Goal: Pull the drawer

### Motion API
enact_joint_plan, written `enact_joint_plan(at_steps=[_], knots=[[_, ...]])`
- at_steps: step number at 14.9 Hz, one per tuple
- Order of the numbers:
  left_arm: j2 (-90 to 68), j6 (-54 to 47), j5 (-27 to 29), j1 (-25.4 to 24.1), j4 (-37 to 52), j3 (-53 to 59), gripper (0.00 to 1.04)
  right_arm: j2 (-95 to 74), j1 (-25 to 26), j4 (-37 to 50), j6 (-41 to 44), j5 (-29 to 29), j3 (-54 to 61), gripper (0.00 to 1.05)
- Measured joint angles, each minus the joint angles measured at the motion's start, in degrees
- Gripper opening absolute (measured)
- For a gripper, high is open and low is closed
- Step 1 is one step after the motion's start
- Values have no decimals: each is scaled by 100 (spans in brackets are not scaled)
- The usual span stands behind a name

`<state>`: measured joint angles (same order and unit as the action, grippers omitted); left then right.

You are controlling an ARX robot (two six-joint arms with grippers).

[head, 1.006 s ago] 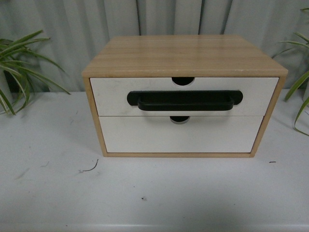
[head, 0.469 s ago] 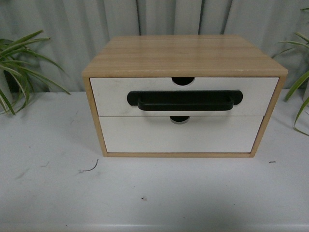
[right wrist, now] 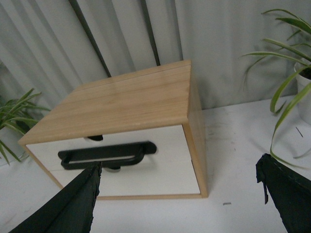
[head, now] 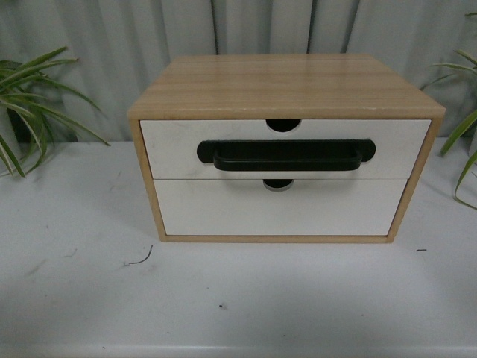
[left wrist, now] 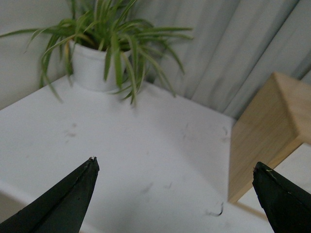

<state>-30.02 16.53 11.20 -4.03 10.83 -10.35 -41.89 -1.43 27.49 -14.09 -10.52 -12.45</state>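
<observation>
Approach pending: left gripper (left wrist: pixel 175 162) and right gripper (right wrist: pixel 180 162) gape empty; next, probably clasp the shut white-fronted drawer (head: pixel 171 153) by its long black bar handle (head: pixel 285 155), twelve o'clock ahead.

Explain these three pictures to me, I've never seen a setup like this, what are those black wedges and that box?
This is a robot with two arms. The front view comes from a camera on its body; neither arm shows there. It faces a wooden cabinet on a white table, with a plant on the left and a plant on the right. The top drawer has a black bar handle and is shut; the lower front has none. The other two pictures come from cameras on the wrists. The black wedges are the fingers of the left gripper and the right gripper. Both are open and hold nothing.
</observation>
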Motion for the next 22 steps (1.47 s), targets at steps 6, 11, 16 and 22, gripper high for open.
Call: enact_joint_plan(at_steps=[6, 11, 16, 22], knots=[[-4487, 225, -826, 820, 2588, -2221, 98, -4144, -831, 1150, 719, 557, -2706, 98], [-5322, -2682, -3609, 1340, 490, -3941, 98, -4802, -629, -260, 4802, -1801, -4039, 98], [-5836, -6520, -4094, 2249, -3432, -5344, 98, -5219, -328, -3595, 10222, -2450, -4837, 98], [-7263, -7733, -3473, 2885, -4312, -6570, 98, -5834, -544, -4734, 11324, -1921, -5401, 98]])
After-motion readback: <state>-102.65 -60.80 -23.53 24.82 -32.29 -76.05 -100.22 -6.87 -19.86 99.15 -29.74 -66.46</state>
